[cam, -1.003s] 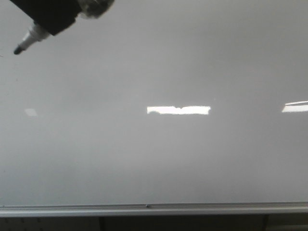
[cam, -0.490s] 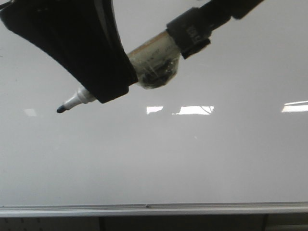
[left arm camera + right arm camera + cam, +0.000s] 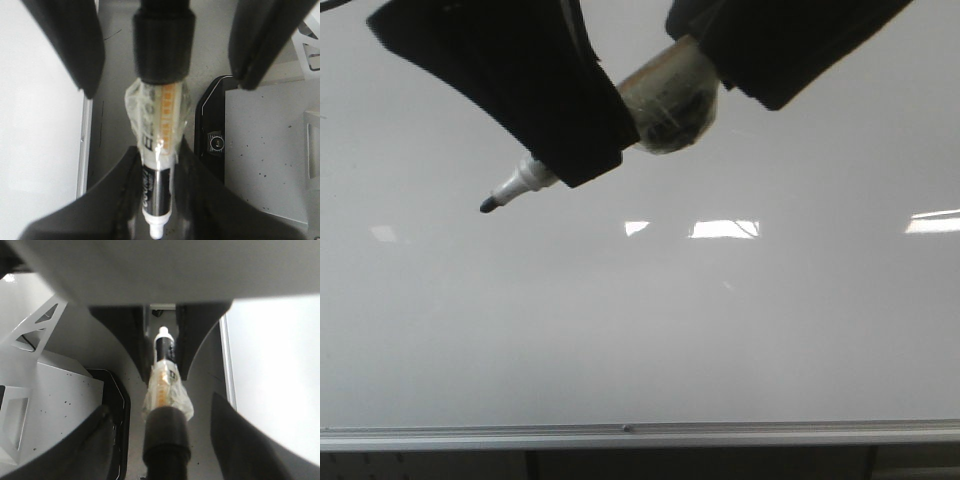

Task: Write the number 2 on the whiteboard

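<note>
Whiteboard (image 3: 650, 330) fills the front view, its silver rail (image 3: 640, 436) along the bottom. My left end effector (image 3: 560, 120) pinches a marker (image 3: 525, 183) around its barrel, tip bare, above the board's bright reflection (image 3: 725, 229). My right end effector (image 3: 780, 45) stands spread around the marker's black cap (image 3: 166, 440).

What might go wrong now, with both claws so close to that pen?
1. The right gripper is open around the marker's rear end. If it pulls away crooked, it may knock the marker askew in the left gripper.
2. The marker's barrel looks glossy. Pressed against the whiteboard, it may slide in that grip and spoil the stroke.
</note>
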